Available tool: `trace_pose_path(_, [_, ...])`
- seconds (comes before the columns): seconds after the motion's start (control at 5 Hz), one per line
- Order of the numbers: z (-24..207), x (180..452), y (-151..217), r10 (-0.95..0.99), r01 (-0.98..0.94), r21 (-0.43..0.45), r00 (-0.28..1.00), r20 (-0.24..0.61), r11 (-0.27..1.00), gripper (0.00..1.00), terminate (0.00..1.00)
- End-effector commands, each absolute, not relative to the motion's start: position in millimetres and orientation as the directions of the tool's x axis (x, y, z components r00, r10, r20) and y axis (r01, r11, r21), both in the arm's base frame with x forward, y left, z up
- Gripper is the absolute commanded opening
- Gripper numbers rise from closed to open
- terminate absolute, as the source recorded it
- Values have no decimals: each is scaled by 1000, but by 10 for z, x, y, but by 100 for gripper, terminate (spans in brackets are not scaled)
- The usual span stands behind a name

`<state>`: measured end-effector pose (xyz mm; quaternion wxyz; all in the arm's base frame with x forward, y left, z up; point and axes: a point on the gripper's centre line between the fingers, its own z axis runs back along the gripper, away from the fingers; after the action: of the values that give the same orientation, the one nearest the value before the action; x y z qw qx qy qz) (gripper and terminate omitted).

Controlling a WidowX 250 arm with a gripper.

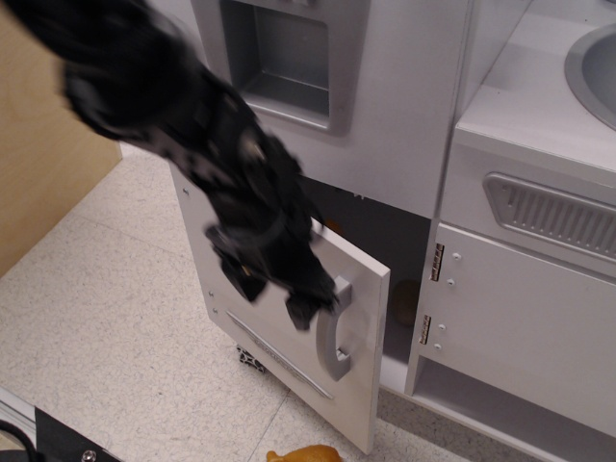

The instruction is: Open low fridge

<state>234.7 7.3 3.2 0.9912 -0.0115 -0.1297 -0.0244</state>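
Note:
The low fridge door [364, 385] is a white panel with a curved silver handle [333, 343] and a thin silver strip [279, 356] near its bottom. It stands swung partly open to the left, showing the dark inside [390, 236]. My black gripper [277, 296] is motion-blurred in front of the door, just left of the handle's top. Its two fingers stand apart with nothing between them, and the handle is free.
The white panel with the recessed grey dispenser [289, 58] is above. A handleless cabinet door [525, 322] with brass hinges [437, 262] is to the right, under a counter with a sink [595, 72]. A wooden panel [38, 144] stands left. A yellow object [303, 454] lies on the floor.

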Motion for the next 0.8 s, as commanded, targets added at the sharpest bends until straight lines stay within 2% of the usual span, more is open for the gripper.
trace_pose_path(0.0, [619, 2494, -17, -14, 43, -79, 944, 330, 996, 100, 0])
trace_pose_path(0.2, [644, 2706, -119, 3, 31, -87, 931, 365, 996, 100, 0])
trace_pose_path(0.6, [522, 3056, -453, -4, 38, -78, 920, 392, 996, 100, 0])
